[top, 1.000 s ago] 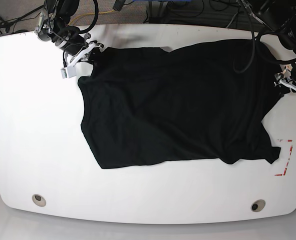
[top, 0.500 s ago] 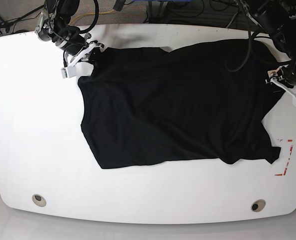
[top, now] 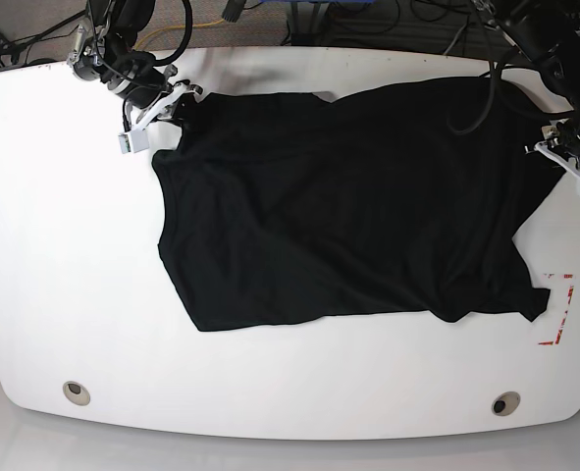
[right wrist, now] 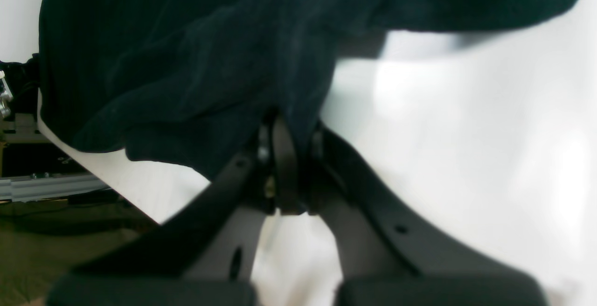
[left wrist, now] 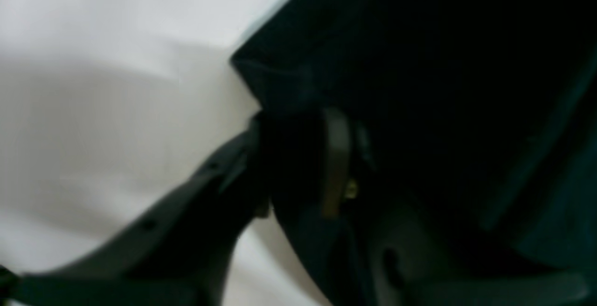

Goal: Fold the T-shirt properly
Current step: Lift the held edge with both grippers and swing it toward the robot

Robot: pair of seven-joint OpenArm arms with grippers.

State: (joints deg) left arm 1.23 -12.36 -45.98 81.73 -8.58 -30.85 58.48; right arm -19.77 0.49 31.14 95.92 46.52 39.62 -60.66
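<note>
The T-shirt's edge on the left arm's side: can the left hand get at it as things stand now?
Probably yes. The left hand is already at the T-shirt edge, and the wrist view shows black cloth between its fingers. Nothing stands in the way on the table.

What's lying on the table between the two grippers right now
The black T-shirt fills that stretch in the base view, spread flat from the right gripper at one upper corner to the left gripper at the opposite edge. Nothing else lies between.

Right arm's fingers [right wrist: 284, 156] pinched together
</note>
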